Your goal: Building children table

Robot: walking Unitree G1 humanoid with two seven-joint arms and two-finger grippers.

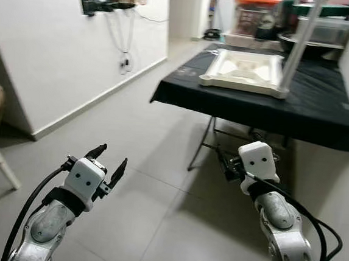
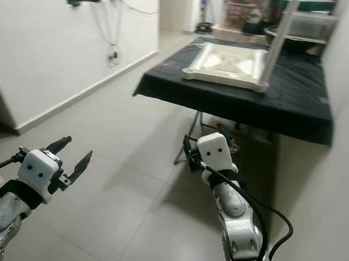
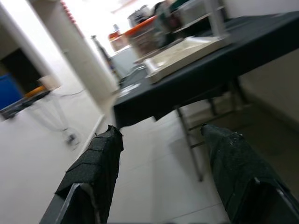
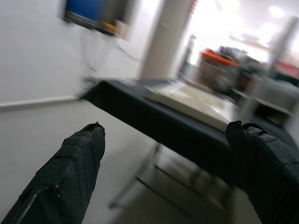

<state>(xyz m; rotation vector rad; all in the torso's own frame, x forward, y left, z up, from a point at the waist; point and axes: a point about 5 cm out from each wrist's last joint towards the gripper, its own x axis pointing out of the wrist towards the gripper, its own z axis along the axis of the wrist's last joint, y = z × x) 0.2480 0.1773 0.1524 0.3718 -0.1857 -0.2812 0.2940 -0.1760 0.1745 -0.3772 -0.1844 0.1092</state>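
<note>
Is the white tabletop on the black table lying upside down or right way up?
Upside down: the white tabletop shows its ribbed underside, and one leg stands up from its corner.

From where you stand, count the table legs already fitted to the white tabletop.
1. A leg stands upright at the near right corner of the tabletop lying on the black table.

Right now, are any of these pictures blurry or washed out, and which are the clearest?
Head views: sharp; the white tabletop on the black-covered table reads clearly. Left wrist view: soft blur, with the bright background blown out above the table. Right wrist view: blurrier still, glare at the far end; the open right gripper has its black fingers sharp, like the open left gripper.
</note>
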